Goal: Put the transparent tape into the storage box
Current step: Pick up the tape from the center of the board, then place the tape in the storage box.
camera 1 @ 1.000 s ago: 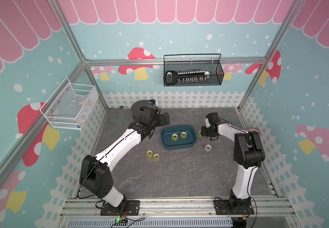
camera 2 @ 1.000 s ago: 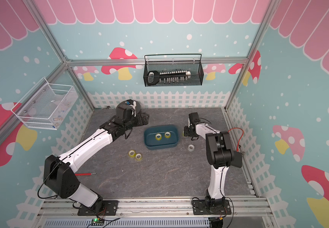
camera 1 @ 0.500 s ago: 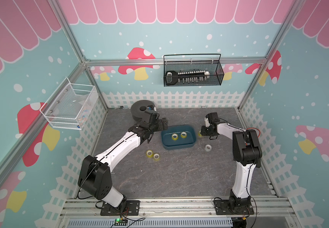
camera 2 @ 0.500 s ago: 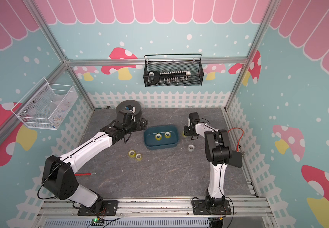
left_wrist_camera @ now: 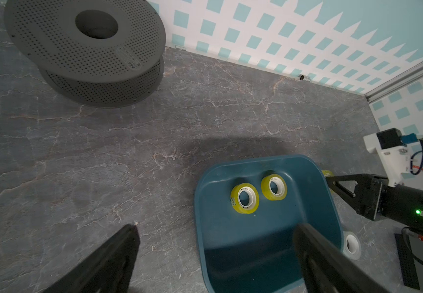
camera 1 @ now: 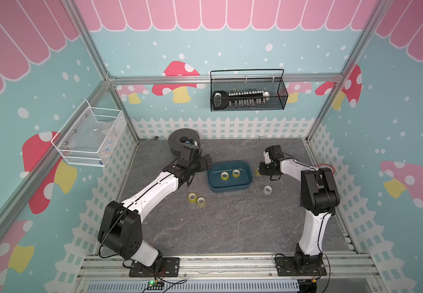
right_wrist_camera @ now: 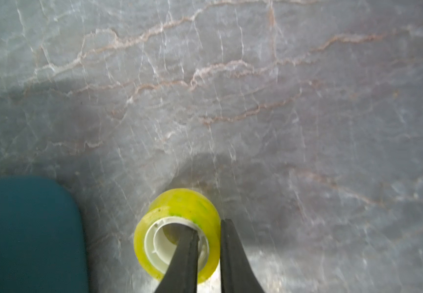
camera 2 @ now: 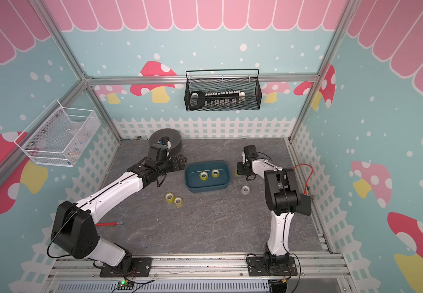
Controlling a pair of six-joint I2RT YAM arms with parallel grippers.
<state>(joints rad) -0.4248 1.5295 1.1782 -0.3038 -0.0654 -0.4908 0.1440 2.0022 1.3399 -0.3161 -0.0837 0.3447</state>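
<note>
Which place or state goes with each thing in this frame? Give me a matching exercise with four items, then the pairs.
Things:
1. right gripper
2. left gripper
3. storage box
4. grey tape roll

Places or states:
A. holds two yellow-tinted rolls
B. lies on the tabletop near the right arm, outside the box
C. one finger inside a roll's core, one outside, pinching its wall
D. jaws wide open, nothing between them

Pairs: 1-C, 2-D, 3-A, 4-B
</note>
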